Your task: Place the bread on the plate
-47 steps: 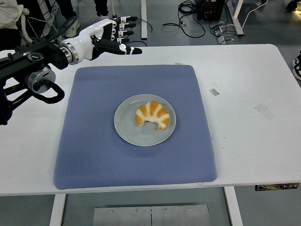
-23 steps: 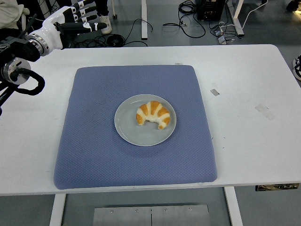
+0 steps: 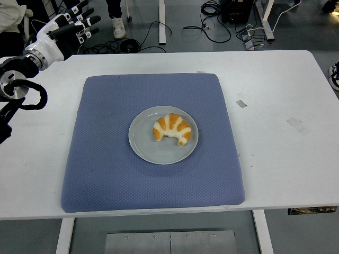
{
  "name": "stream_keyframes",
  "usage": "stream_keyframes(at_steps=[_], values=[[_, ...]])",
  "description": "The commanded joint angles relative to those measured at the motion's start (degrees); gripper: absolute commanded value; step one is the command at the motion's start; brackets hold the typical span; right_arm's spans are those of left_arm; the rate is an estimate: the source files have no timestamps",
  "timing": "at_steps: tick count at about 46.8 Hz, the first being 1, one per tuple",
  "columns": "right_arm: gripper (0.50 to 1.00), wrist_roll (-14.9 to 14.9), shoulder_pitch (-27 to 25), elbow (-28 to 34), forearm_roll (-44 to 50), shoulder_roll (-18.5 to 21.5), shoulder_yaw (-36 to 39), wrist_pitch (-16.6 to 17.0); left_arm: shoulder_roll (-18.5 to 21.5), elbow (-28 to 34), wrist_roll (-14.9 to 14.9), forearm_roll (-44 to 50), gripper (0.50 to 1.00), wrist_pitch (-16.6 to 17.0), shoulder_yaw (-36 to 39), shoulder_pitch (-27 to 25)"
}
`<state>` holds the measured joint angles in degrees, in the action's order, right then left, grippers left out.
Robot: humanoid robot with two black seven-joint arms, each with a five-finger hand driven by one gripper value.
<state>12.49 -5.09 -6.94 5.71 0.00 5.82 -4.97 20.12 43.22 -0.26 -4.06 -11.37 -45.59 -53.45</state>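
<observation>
A croissant-shaped bread [image 3: 172,128] lies on a round grey plate [image 3: 141,143] in the middle of a blue mat [image 3: 106,174]. My left hand [image 3: 69,27] is at the far left top corner, above the table's back edge and far from the plate. Its fingers are spread and hold nothing. My right arm does not show.
The blue mat covers the middle of the white table [image 3: 280,159]. Small tape marks [image 3: 241,103] lie on the table right of the mat. Cables and table legs lie on the floor beyond the back edge. A person's pale sleeve [image 3: 10,13] shows at the top left.
My left hand has drawn back from the mat's far left corner to the left and up, toward the picture's top left corner. The bread and plate have not moved.
</observation>
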Motion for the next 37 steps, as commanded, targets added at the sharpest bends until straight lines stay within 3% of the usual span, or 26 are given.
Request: stream_keyframes(at_steps=[1, 8, 23, 37], values=[[1.0, -0.01, 0.08, 0.0, 0.0, 0.0, -0.02, -0.04, -1.31, 0.03, -0.01, 0.02, 0.981, 0.03, -2.74, 2.21], [1.0, -0.01, 0.17, 0.0, 0.0, 0.0, -0.02, -0.04, -2.89, -1.55, -0.01, 0.02, 0.981, -0.41, -4.95, 3.71], [1.0, -0.01, 0.17, 0.0, 0.0, 0.0, -0.11, 0.05, -5.0, -8.67, -0.09, 2.22, 0.981, -5.06, -5.83, 3.62], [1.0, -0.01, 0.17, 0.0, 0.0, 0.0, -0.02, 0.05, -7.02, -11.22, -1.24, 2.13, 0.981, -5.86, -5.56, 3.09]])
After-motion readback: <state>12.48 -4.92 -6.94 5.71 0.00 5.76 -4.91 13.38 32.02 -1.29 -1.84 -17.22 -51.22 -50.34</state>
